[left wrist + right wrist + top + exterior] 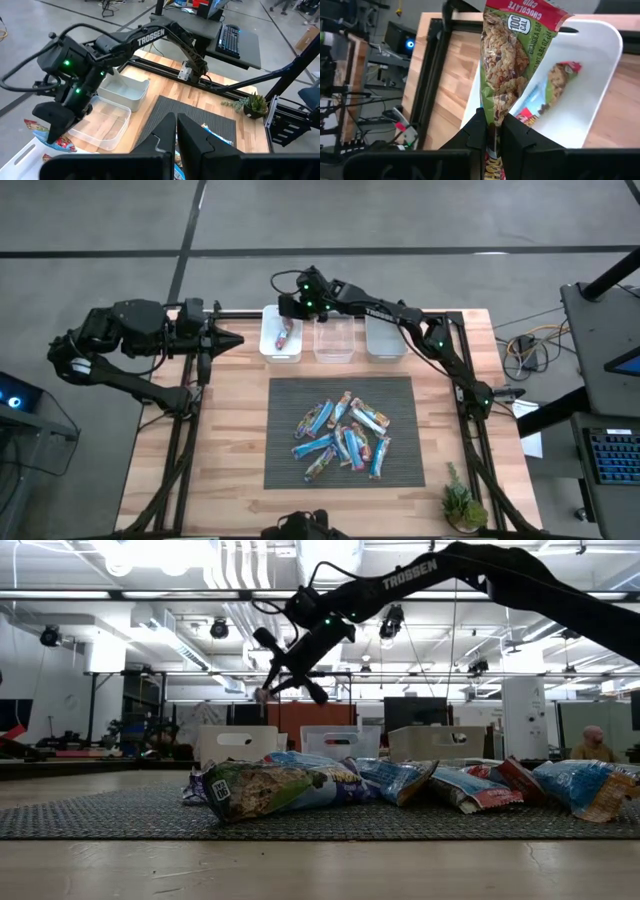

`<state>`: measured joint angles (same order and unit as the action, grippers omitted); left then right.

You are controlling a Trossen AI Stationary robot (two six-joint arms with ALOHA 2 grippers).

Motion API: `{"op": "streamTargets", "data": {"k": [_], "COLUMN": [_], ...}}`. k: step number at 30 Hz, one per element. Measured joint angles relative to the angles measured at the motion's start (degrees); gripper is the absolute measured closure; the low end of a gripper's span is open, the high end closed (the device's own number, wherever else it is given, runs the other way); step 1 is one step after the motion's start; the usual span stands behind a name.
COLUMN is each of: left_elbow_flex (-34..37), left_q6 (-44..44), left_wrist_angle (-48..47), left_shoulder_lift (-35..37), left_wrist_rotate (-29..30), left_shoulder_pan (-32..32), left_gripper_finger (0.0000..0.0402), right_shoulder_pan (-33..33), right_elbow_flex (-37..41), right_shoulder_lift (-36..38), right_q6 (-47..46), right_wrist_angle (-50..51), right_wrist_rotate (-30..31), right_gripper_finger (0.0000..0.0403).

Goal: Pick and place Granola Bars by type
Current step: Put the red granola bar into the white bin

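The right gripper (491,131) was clamped on 1 green-and-red foil-wrapped granola bar (504,60), held above the white rectangular plastic bin (280,337) at the table's far left, which contained one other bar. The remaining blue-wrapped granola bars (342,438) lay piled on the grey woven mat (285,465). The left gripper (232,340) waited fully closed and empty beside that bin.

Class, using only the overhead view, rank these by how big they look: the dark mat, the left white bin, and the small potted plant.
1. The dark mat, clearly largest.
2. The left white bin.
3. The potted plant, smallest, though close to the bin, so that ranking is unsure.
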<state>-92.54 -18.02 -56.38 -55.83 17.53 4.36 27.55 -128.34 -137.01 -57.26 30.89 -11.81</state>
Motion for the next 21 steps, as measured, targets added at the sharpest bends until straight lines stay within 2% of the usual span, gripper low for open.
{"op": "streamTargets", "data": {"k": [17, 21], "left_elbow_flex": [0.0, 0.0], "left_q6": [-0.2, -0.2], "left_wrist_angle": [0.0, 0.0], "left_shoulder_lift": [0.0, 0.0], "left_wrist_rotate": [0.0, 0.0], "left_shoulder_pan": [0.0, 0.0], "left_gripper_finger": [0.0401, 0.0401], "right_shoulder_pan": [0.0, 0.0], "right_elbow_flex": [2.0, 2.0], "right_shoulder_lift": [0.1, 0.1], "right_q6": [-2.9, -2.9], "right_wrist_angle": [-3.7, -3.8], "right_wrist_rotate": [-0.7, -0.7], "right_gripper_finger": [0.0373, 0.0355]}}
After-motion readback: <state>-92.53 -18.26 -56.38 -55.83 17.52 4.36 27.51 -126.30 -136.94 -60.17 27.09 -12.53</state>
